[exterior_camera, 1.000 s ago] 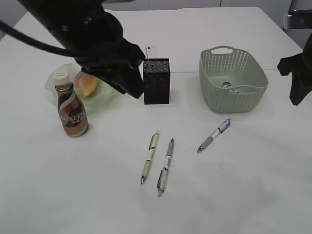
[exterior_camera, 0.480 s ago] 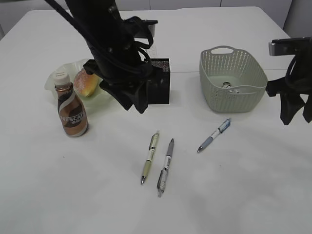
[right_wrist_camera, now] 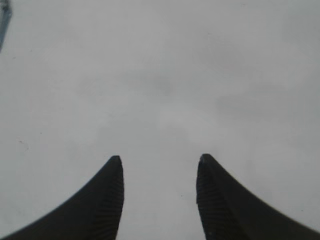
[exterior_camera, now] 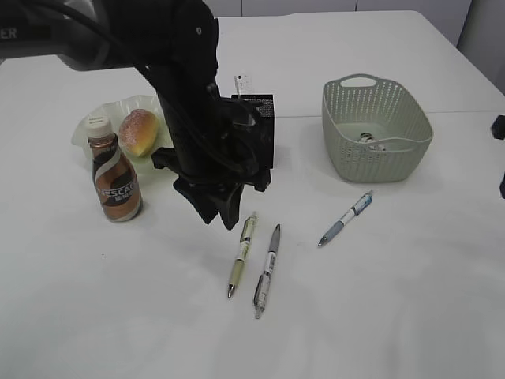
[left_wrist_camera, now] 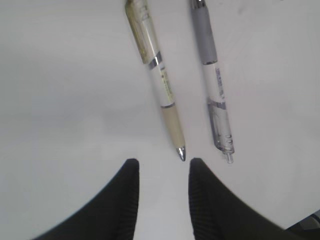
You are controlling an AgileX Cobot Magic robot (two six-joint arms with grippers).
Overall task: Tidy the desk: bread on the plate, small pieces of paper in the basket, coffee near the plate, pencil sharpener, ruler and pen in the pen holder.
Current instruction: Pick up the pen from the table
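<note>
Pens lie flat on the tabletop, and the left hand hangs spread and empty over the yellow-green pen, likely to pick it for the pen holder.

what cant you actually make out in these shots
- Pen holder contents: exterior view, left arm blocks most of it.
- Items in the basket: exterior view, too small to identify.
- Right gripper: exterior view, cut off by the right edge.
- Blue pen: right wrist view, only a sliver.
</note>
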